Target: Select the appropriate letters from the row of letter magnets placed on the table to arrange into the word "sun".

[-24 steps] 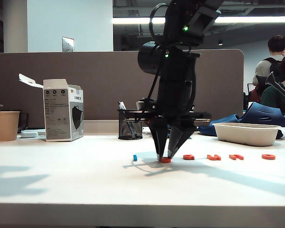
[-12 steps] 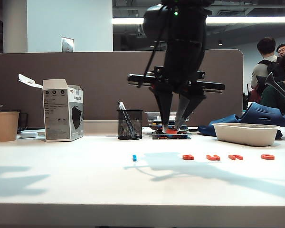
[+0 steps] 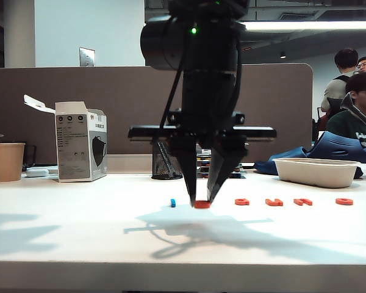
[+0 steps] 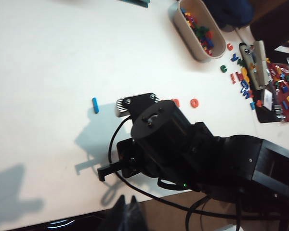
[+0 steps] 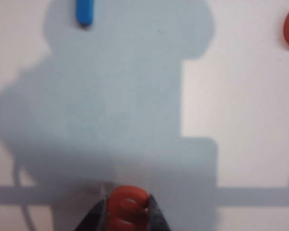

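My right gripper [image 3: 202, 200] points down over the middle of the white table [image 3: 79, 226], shut on an orange-red letter magnet [image 3: 202, 204] [image 5: 127, 206] that looks like an S. The letter hangs very low over the table; I cannot tell if it touches. To its right lies the row of letter magnets [image 3: 274, 202], several orange-red pieces in a line; two of them [image 4: 194, 102] show past the right arm in the left wrist view. A tiny blue piece [image 3: 172, 202] [image 5: 84, 12] lies just left of the gripper. My left gripper [image 4: 127, 211] hovers off the table's near edge, its tips together.
A paper cup [image 3: 8, 161] and a printed box [image 3: 81, 141] stand at the back left, a mesh pen holder [image 3: 165, 165] behind the gripper. A white tray [image 3: 316, 171] of coloured letters sits at the back right, with loose letters [image 4: 241, 72] beside it.
The right gripper lifted the letter off the row's left end, rose, then swung left and toward the camera and came down low again. Its wrist has turned. The rest of the row stayed put.
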Action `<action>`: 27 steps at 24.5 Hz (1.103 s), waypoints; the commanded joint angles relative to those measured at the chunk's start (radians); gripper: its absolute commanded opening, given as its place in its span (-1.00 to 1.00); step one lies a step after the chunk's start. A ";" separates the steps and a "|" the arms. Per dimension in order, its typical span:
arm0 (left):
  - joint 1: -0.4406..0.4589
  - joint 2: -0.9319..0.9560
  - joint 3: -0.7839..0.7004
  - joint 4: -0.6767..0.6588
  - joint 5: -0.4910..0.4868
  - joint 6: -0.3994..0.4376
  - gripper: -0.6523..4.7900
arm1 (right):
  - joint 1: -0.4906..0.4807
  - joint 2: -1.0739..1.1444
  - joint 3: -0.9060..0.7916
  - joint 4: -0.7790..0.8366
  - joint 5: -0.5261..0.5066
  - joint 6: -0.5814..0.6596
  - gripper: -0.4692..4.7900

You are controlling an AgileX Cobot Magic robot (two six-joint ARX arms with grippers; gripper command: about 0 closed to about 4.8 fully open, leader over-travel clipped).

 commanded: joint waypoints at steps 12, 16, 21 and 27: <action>0.001 -0.003 0.005 -0.012 0.004 0.005 -0.78 | -0.002 0.006 -0.079 0.076 0.002 0.062 -0.41; 0.001 -0.003 0.005 -0.013 0.004 0.004 -0.78 | -0.002 0.005 -0.078 0.064 0.002 0.059 -0.17; 0.001 -0.003 0.005 -0.013 0.004 0.004 -0.78 | -0.004 -0.009 -0.071 0.067 0.002 0.047 0.19; 0.001 -0.003 0.005 -0.013 0.004 0.005 -0.78 | -0.029 -0.020 0.058 0.027 0.048 -0.061 0.22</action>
